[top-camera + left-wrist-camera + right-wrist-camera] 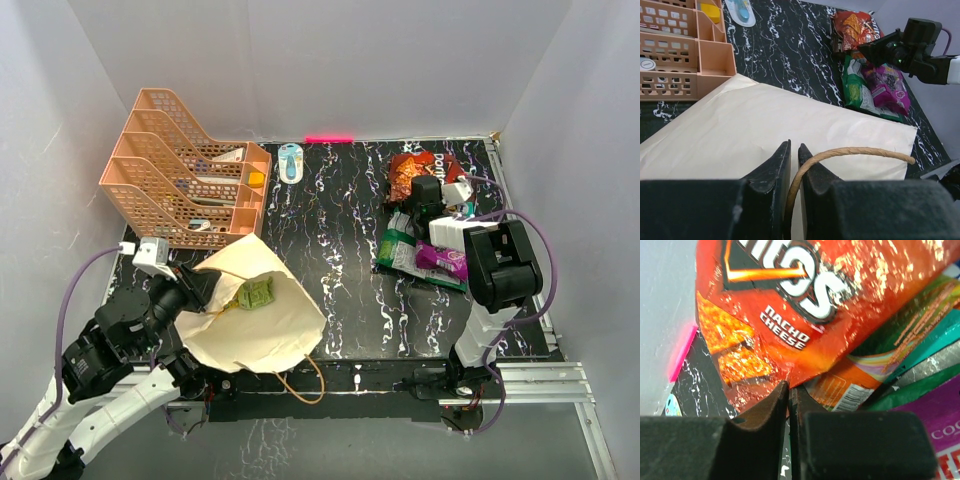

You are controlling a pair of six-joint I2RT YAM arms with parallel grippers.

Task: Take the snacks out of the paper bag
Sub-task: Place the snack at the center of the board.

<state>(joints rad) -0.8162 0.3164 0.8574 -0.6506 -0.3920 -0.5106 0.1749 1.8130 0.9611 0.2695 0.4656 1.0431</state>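
The beige paper bag (262,335) lies on its side at the near left, mouth toward my left gripper (210,287), with a small green packet (256,294) showing at the mouth. In the left wrist view my left gripper (794,146) is shut on the bag's brown cord handle (860,151) above the bag's side (765,130). At the right lie an orange-red chip bag (412,170), green packets (397,248) and a purple pouch (442,260). My right gripper (418,203) is over this pile. In the right wrist view my right gripper (789,385) is shut on the chip bag's (815,300) lower edge.
A peach tiered tray rack (180,185) stands at the back left, close behind the bag. A small blue-and-white object (291,162) lies at the back middle. White walls close in the black marbled table (340,250) on three sides. The bag's second handle (300,385) hangs over the near edge.
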